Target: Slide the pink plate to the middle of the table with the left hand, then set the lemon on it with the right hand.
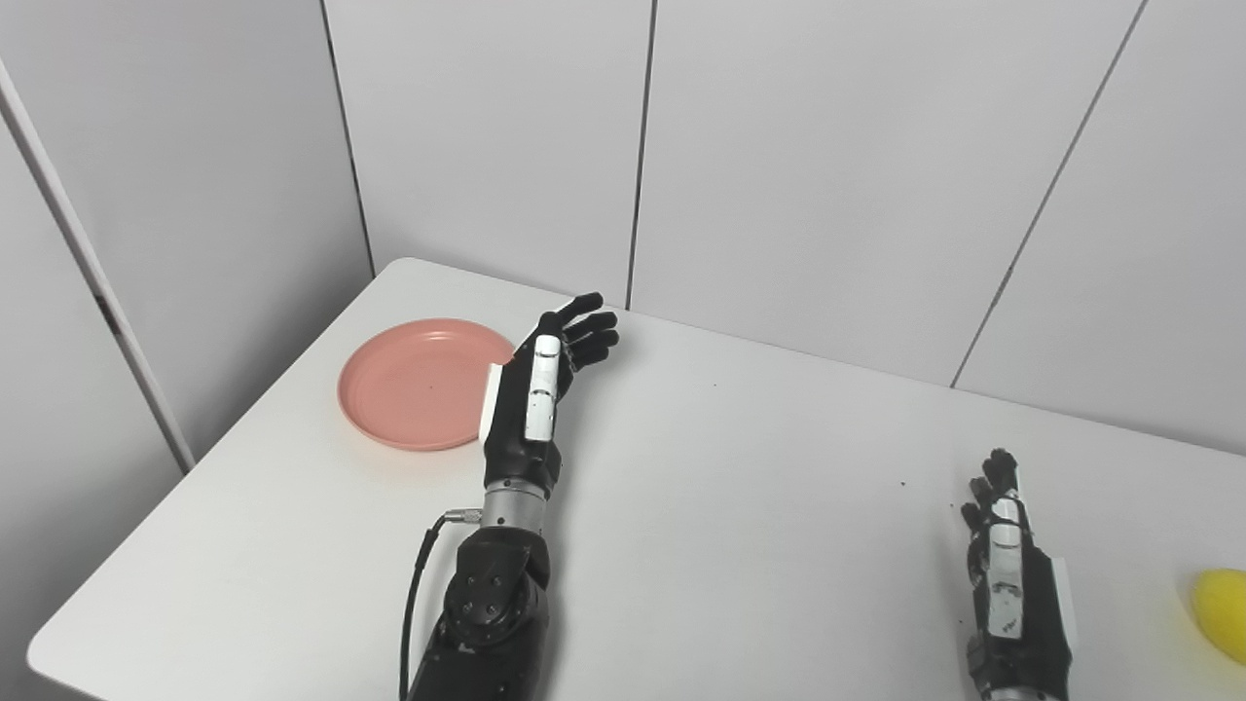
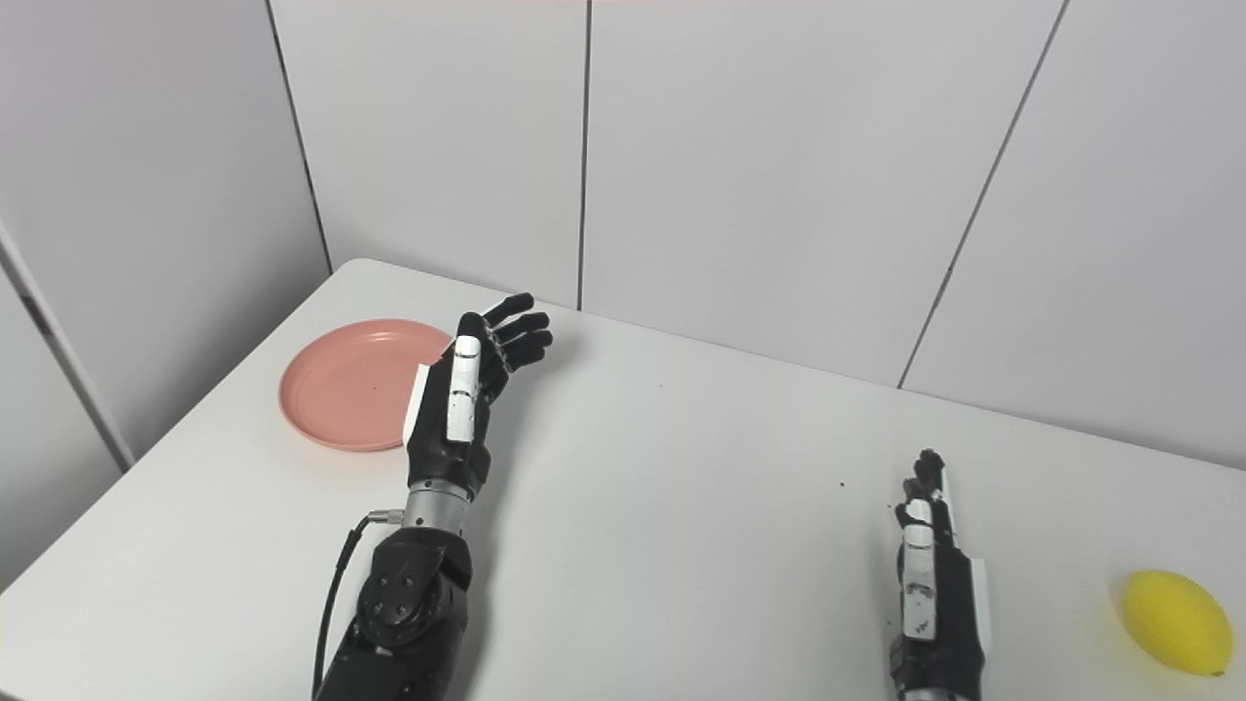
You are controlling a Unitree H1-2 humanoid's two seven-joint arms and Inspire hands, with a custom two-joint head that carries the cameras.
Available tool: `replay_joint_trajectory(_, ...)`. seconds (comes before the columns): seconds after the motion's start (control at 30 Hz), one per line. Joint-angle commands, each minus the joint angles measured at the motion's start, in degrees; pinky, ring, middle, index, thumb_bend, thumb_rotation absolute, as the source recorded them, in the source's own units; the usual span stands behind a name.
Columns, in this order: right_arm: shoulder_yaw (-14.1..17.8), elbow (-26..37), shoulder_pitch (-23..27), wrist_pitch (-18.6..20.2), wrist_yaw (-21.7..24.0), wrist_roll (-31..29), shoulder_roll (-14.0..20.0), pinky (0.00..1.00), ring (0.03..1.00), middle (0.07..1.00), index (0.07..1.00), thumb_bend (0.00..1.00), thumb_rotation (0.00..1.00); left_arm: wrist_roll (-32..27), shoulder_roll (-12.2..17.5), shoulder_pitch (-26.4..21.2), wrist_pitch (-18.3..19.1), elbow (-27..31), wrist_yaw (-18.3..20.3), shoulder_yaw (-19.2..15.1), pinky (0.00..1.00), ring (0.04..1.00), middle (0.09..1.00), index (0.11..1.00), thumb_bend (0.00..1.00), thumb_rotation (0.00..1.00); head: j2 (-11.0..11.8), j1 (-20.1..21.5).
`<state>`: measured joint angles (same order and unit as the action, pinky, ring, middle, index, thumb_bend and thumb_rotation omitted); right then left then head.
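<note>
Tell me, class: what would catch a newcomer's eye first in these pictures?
The pink plate at the table's far left corner stands out, with the left hand open just right of it. The yellow lemon lies at the near right edge, beyond the open right hand.

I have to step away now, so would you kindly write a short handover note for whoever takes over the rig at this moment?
Left hand: open, fingers spread, holding nothing, raised beside the right edge of the pink plate; contact with the plate cannot be told.
Right hand: open, fingers extended, holding nothing, near the front right of the table.
Pink plate: at the table's far left corner, not in the middle.
Lemon: on the table to the right of the right hand, untouched.
Done: nothing yet.
Left: slide the plate to the middle, then place the lemon on it.
</note>
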<state>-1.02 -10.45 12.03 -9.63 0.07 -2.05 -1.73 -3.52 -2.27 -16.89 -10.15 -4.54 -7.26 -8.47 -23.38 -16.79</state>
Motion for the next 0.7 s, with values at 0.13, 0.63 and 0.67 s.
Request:
replay_joint_trajectory(0.13,0.17,-5.73,-1.68,-1.47,-0.41,0.25,-0.74,1.0,1.0,1.0,0.973,0.7,1.0,3.92,5.34,-2.8,-1.58,0.32,-0.4,-0.58,0.9,0.752,0.736,0.721,0.69,1.0,0.17,-0.05)
replay_joint_trajectory(0.63,-0.17,-8.44,-0.42,-4.25,-0.02,0.32,-0.61,1.0,1.0,1.0,0.983,0.68,1.0,6.42,14.5,-4.25,1.24,-4.25,-0.51,-3.53,0.84,0.794,0.781,0.773,0.72,1.0,1.72,-0.73)
replay_joint_trajectory(0.67,-0.06,-8.75,-0.31,-4.38,0.07,0.04,-0.67,1.0,1.0,1.0,0.981,0.68,1.0,6.93,15.31,-4.35,1.94,-4.25,-0.36,-3.48,0.85,0.798,0.787,0.78,0.72,1.0,1.97,-1.1)
